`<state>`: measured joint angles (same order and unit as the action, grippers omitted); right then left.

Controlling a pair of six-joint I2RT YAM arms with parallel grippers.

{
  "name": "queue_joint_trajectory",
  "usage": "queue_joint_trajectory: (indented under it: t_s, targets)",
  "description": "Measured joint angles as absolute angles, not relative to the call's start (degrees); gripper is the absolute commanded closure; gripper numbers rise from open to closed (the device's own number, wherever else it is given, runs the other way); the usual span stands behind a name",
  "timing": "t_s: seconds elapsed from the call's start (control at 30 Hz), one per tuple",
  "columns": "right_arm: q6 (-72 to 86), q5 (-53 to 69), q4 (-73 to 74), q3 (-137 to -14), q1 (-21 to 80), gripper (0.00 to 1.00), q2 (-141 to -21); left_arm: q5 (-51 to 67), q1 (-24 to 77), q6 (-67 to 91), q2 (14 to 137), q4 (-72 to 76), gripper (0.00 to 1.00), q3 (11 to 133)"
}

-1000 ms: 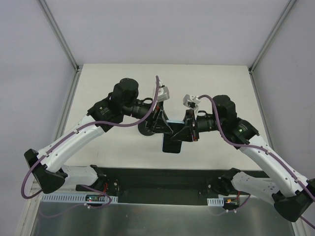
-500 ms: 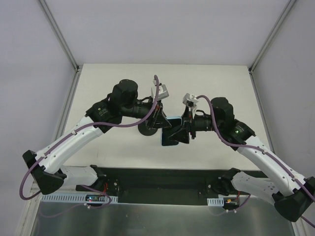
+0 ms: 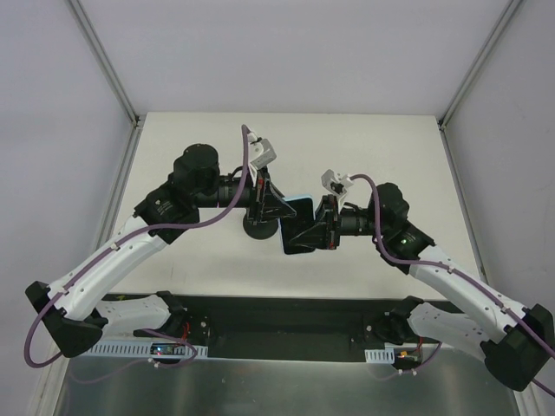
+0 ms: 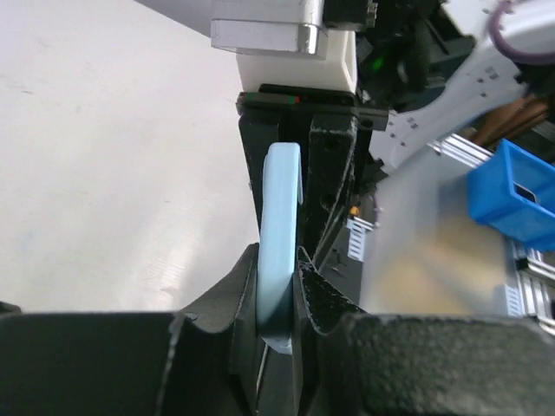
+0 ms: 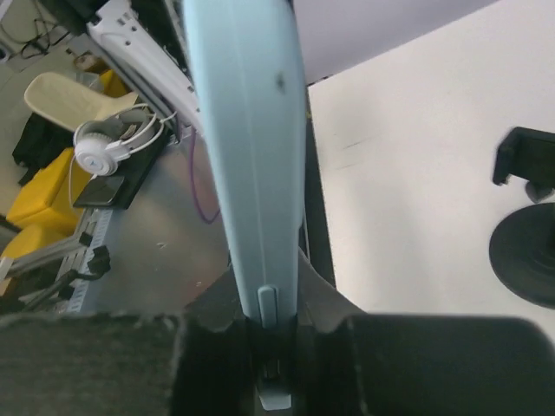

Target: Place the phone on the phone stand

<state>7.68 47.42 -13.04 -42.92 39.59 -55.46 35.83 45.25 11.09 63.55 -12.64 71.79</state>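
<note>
The phone (image 3: 297, 241) is held up off the surface (image 3: 373, 147) near its middle, pinched between the two hands. In the overhead view its long axis runs from far to near, the light blue rim of one short end lying far and the other end pointing at the arm bases. Its black screen is turned up and toward the near side. How steeply it is tipped cannot be told, and both wrist views catch it edge-on. The left hand (image 3: 279, 208) is closed on the far left part of the phone, its fingers (image 4: 314, 290) pressed to either face. The right hand (image 3: 314, 229) comes in from the right and is clamped on the phone as well, the side button sitting just above its grip. This looks like a hand-to-hand transfer or regrasp in the air, with the placing not yet begun. The phone stand (image 3: 253, 230) sits on the surface just left of the phone, its disc base partly under the left hand, and the right wrist view shows its cradle bare. Next, one hand would probably need to release while the other keeps hold. That hand could then carry the phone left over the stand and lean its back into the cradle.
</note>
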Motion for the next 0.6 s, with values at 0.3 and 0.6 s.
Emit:
queue_joint_trajectory:
  t_s: [0.3, 0.6]
  targets:
    - [8.7, 50.4, -18.6, -41.8, 40.3, 0.99, -53.9, 41.0, 44.4, 13.3, 62.6, -9.2, 0.4, 71.3]
    - [2.0, 48.3, -4.5, -47.5, 39.9, 0.99, -53.6, 42.6, 44.6, 12.4, 63.6, -9.7, 0.33, 71.4]
